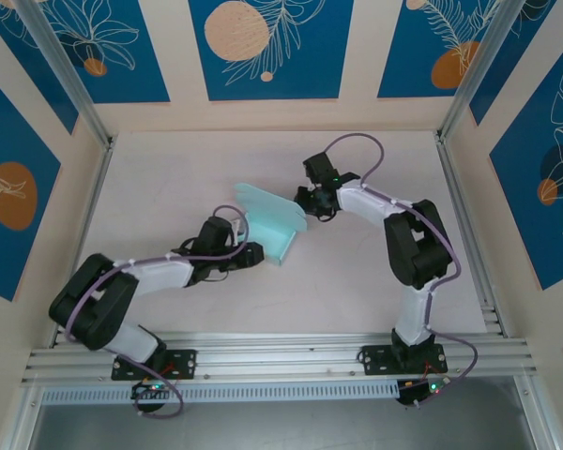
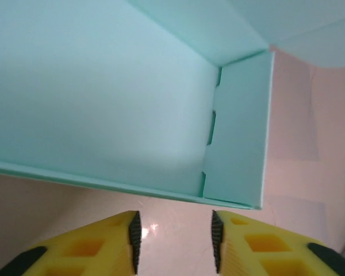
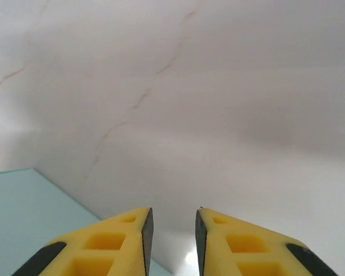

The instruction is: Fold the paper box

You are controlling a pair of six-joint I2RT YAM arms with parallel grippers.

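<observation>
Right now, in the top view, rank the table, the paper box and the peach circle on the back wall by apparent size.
1. table
2. paper box and peach circle: about alike, so not ranked.

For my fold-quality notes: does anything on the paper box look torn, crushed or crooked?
Nothing stands out. The paper box is only half folded; its panels look smooth, its creases straight, and no tear is visible.

Arms [image 1: 150,277] white-black, lilac cables [image 1: 355,137]; left hand [image 2: 173,223] fingers [image 2: 92,247] yellow, ribbed black pads [image 2: 135,238].
</observation>
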